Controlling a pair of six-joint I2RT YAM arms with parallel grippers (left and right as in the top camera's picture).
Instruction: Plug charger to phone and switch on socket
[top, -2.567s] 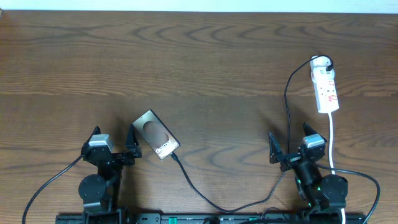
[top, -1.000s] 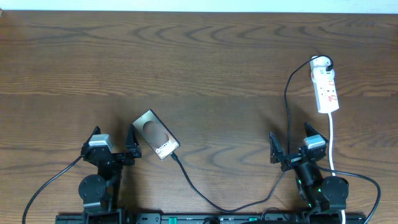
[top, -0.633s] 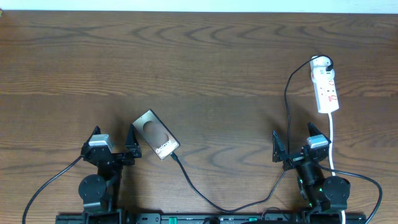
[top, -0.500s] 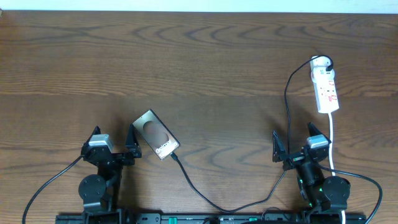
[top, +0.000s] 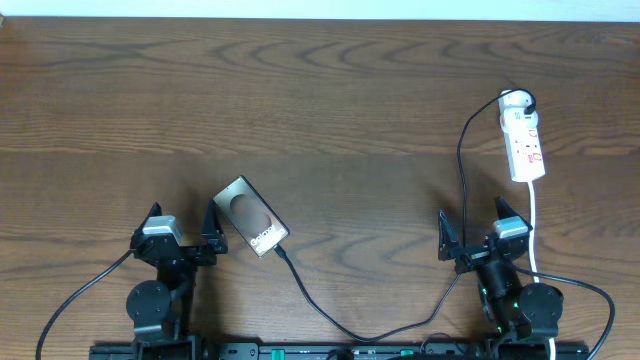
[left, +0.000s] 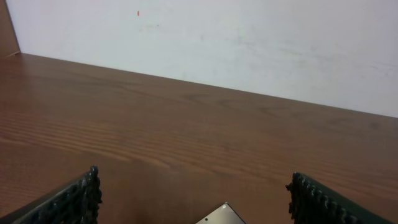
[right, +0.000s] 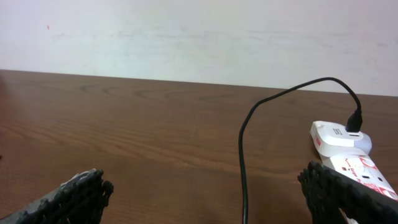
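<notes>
The phone (top: 252, 217) lies flat at the table's lower left, tilted, with white text near its lower right end. The charger cable (top: 330, 320) reaches that end, runs down and right, then up to the socket (top: 523, 138), a white power strip at the far right. My left gripper (top: 183, 222) is open and empty just left of the phone; the phone's corner (left: 222, 214) shows between its fingers. My right gripper (top: 472, 222) is open and empty below the socket; the charger cable (right: 244, 168) and the socket (right: 348, 152) show ahead of it.
The socket's white cord (top: 533, 225) runs down past the right gripper. Both arm bases sit at the table's front edge. A white wall (left: 249, 37) stands behind the table.
The right gripper has shifted slightly to the right. The phone, charger, socket and left arm have not moved.
</notes>
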